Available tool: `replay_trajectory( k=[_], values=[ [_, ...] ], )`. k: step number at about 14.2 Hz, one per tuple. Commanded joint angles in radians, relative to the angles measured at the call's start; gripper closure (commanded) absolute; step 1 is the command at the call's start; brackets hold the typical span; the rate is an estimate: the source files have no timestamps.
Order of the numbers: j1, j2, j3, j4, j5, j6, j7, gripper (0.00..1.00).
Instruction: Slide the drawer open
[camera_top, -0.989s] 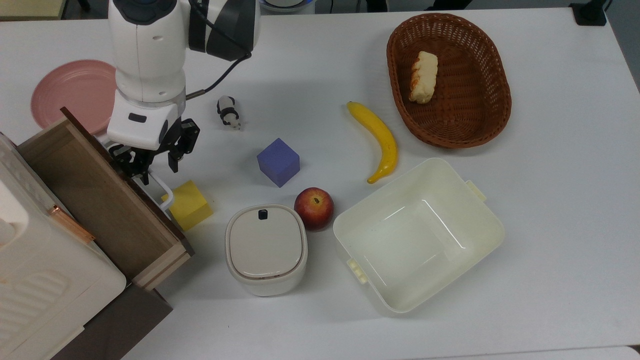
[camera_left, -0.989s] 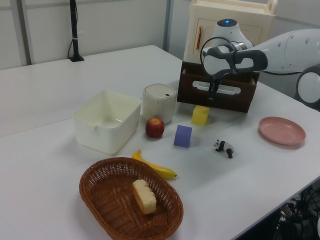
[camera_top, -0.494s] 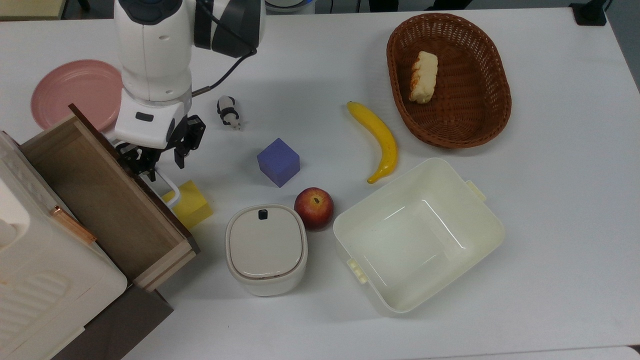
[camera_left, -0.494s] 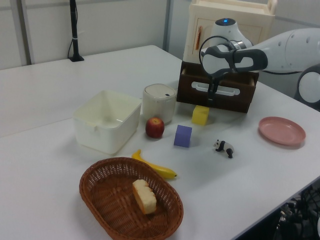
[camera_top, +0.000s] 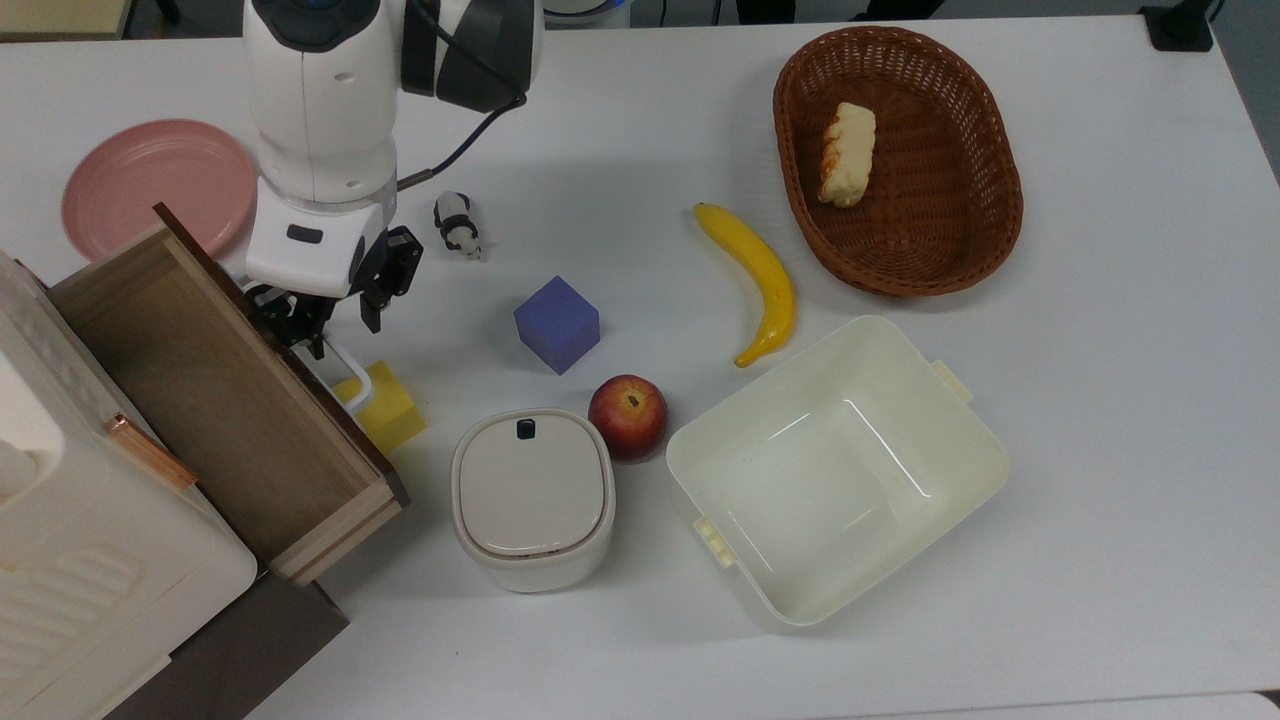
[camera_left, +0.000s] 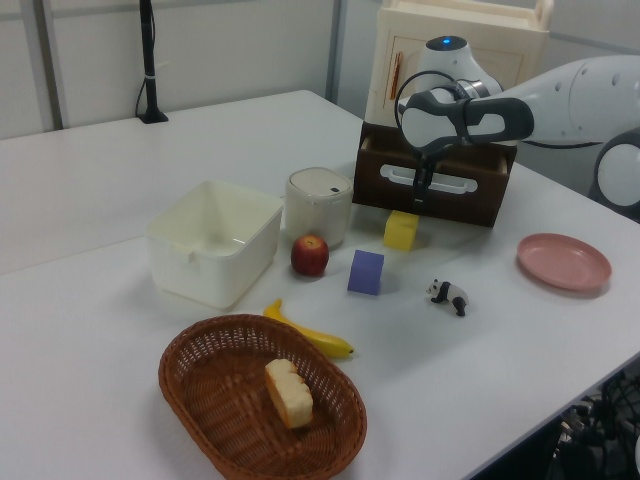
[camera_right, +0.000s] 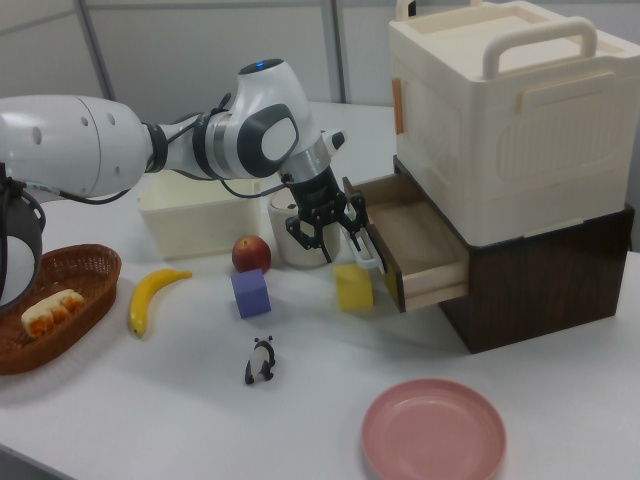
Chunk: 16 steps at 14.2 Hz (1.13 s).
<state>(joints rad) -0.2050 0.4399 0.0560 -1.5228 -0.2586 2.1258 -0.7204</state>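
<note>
The drawer (camera_top: 215, 400) juts from the dark cabinet (camera_right: 540, 275) under the cream box (camera_right: 510, 120), well pulled out, its brown inside showing. Its white handle (camera_top: 345, 375) runs along the front panel, and the claw (camera_top: 335, 310) sits right at that bar, on the side away from the cabinet, fingers spread with one hooked behind it; a firm grip cannot be confirmed. The yellow block (camera_top: 385, 405) lies just beside the handle, in the drawer's path, so further pulling away from the cabinet probably nudges it.

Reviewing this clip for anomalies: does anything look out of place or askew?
One thing: the yellow block sits right against the front of the open drawer, below its white handle, where the gripper is. It could obstruct further sliding. Nothing looks spilled or damaged.
</note>
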Motion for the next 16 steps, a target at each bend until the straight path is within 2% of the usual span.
replay_trajectory(
  k=[1,2,3,12,16],
  values=[
    [0.016,-0.038,0.022,-0.056,-0.002,-0.043,0.024,0.46],
    [0.016,-0.04,0.022,-0.056,-0.002,-0.044,0.025,0.18],
    [0.012,-0.043,0.021,-0.053,-0.001,-0.044,0.027,0.0],
    [0.002,-0.078,0.018,-0.025,0.015,-0.043,0.093,0.0],
    [0.012,-0.147,0.024,-0.026,0.022,-0.078,0.116,0.0]
  ],
)
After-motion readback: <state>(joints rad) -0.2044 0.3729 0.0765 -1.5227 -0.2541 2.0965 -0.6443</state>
